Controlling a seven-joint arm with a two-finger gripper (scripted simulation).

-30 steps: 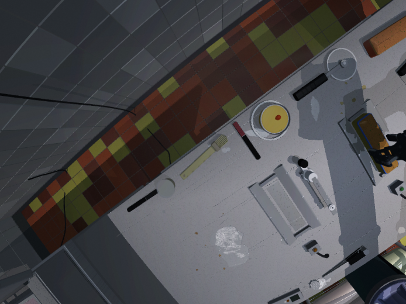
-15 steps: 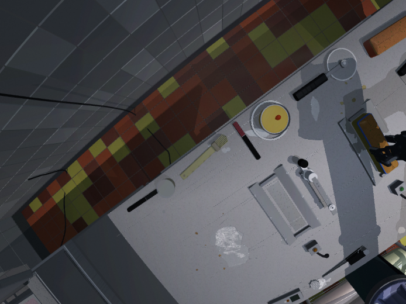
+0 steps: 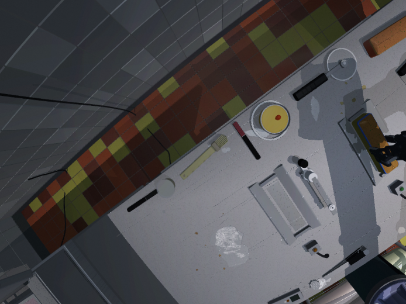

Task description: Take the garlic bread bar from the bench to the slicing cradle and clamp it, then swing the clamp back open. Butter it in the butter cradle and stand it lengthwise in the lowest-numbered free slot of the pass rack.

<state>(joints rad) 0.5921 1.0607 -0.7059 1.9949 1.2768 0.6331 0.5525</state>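
Partly covered by my gripper (image 3: 386, 154), the garlic bread bar (image 3: 373, 137) lies on a grey tray at the bench's right side, and the gripper is closed around the bar's near end. The bar is brown with a blue outline. The slicing cradle (image 3: 284, 204), a long grey trough with two side rails, sits empty toward the middle of the bench. Its clamp arm (image 3: 314, 186) with a black knob lies alongside the cradle's right rail. The rest of the arm is out of frame to the right.
The bench's right edge cuts off the view just past the gripper. A small green-button box (image 3: 398, 188) sits below the tray. A pizza cutter (image 3: 327, 73), plate with yellow dish (image 3: 271, 119), knife (image 3: 246, 140), brush (image 3: 204, 156) and another orange loaf (image 3: 386, 37) lie along the back.
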